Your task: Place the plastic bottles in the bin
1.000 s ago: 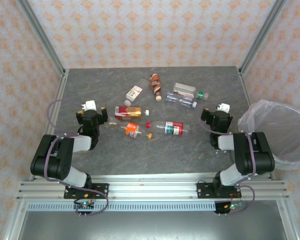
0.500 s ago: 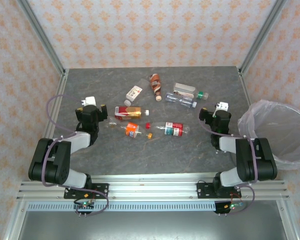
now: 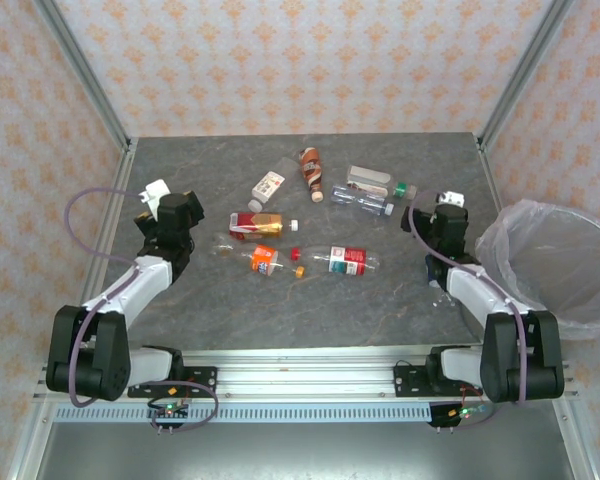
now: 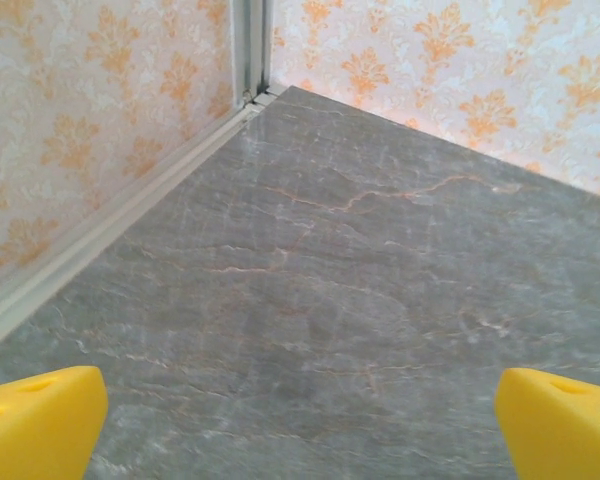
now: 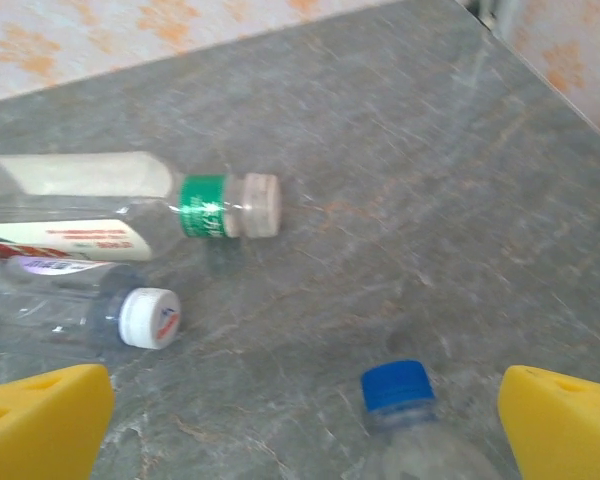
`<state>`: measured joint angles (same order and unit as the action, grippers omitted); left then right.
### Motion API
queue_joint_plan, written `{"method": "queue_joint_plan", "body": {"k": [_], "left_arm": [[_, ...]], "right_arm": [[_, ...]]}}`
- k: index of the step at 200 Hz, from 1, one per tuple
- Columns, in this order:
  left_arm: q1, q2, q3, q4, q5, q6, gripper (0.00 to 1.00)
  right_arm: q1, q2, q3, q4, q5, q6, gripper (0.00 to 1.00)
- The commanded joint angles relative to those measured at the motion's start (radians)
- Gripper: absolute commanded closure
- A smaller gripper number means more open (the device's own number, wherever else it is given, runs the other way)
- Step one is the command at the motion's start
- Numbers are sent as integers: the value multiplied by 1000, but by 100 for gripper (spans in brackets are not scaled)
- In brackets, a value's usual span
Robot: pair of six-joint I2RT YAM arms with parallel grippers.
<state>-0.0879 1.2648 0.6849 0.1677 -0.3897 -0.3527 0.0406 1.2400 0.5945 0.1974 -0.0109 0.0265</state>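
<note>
Left gripper (image 3: 176, 213) gapes empty near the surface's (image 3: 310, 310) left edge. Bottles (image 3: 348, 259) lie mid-surface, their label writing too blurred to read. Right gripper (image 5: 300, 425), jaws wide, hangs above a blue-capped bottle (image 5: 395, 386). Bin (image 3: 510, 245) by the right edge.

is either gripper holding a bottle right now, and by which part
Nothing is held. The left gripper and the right gripper both stand open, gripping nothing.

Table (image 4: 360, 300): grey stone, faint rusty veins. Walls (image 3: 300, 60): cream, orange floral repeat. Left fingertips (image 4: 40, 420): yellow. Blue-capped bottle (image 5: 398, 388): clear. Green-banded bottle (image 5: 202, 206): cream label. Bin liner (image 3: 555, 250): whitish, translucent.
</note>
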Motion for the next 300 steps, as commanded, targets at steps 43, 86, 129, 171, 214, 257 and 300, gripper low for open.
{"method": "queue_joint_plan", "body": {"k": [43,86,129,171,214,257,300], "left_arm": [[-16,-195,16,-313,286,-311,0],[-22,-375,-5,-461,405,-345,0],[-21,-497,-21,-582,473,-324,0],[-21,-538,-77,-601,475,-367,0],[-21,-554,-109,-607,459,-410,0],[-22,-593,-131,-606,420,-428,0],[-21,-525,-111,-560,436,-426,0]], "right_arm": [[3,84,212,-467,120,72,1],[3,167,300,-586,50,58,1],[9,269,356,-662,35,54,1],[9,337,379,-698,78,50,1],[9,430,414,-767,151,28,1],[8,507,452,-797,63,25,5],[27,509,426,-726,-73,36,29]]}}
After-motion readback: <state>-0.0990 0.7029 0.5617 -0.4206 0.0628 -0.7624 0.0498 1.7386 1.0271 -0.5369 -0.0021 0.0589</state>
